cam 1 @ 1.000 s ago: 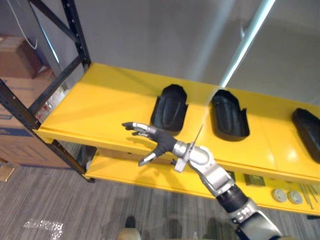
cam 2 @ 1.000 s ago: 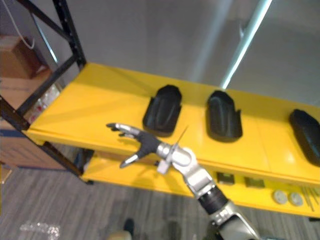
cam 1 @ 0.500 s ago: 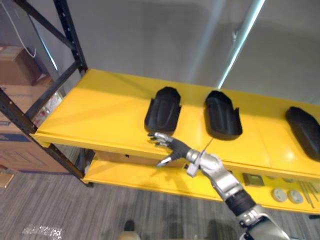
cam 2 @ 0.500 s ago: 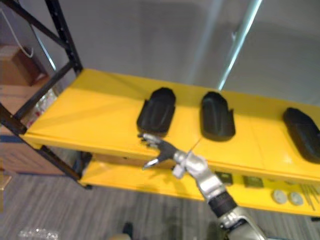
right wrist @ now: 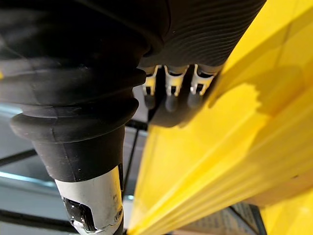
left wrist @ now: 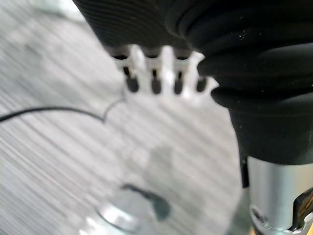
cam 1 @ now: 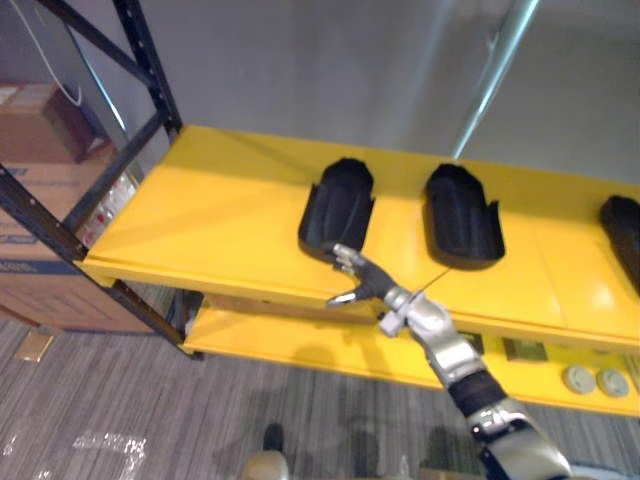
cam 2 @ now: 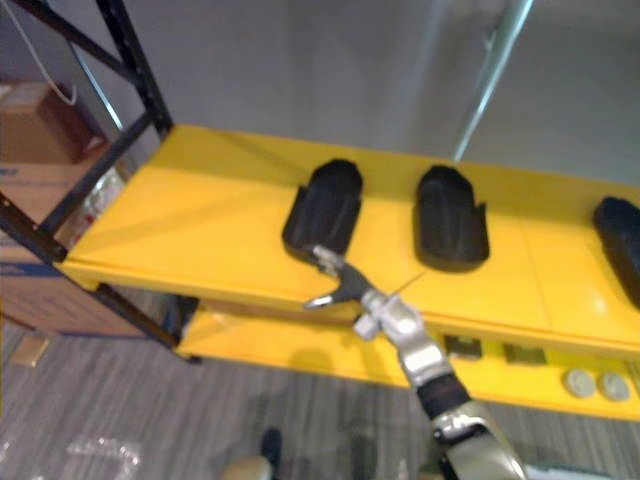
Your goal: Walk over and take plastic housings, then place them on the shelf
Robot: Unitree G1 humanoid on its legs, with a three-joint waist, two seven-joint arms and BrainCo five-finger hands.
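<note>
step: judging it as work on the leftmost housing (cam 1: 338, 205); whether grasping or letting go, cannot tell, since both hands are carrying nothing
next: if grasping, fingers need closing on its near rim; if it is placed, the arm needs backing clear without nudging it
shelf (cam 1: 220, 215): one yellow rack, top tier lying under and beyond the fingers
housings: three, all sitting on the top tier; leftmost just past the fingertips, middle (cam 1: 460, 215) beside them, third (cam 1: 622, 225) well apart
right hand (cam 1: 362, 280): hovering at the leftmost housing's near end, fingers spread, thumb apart
left hand (left wrist: 161, 63): hanging over the floor, fingers loose
square parts (cam 2: 523, 353): two, lower tier
discs (cam 2: 578, 381): two, lower tier
</note>
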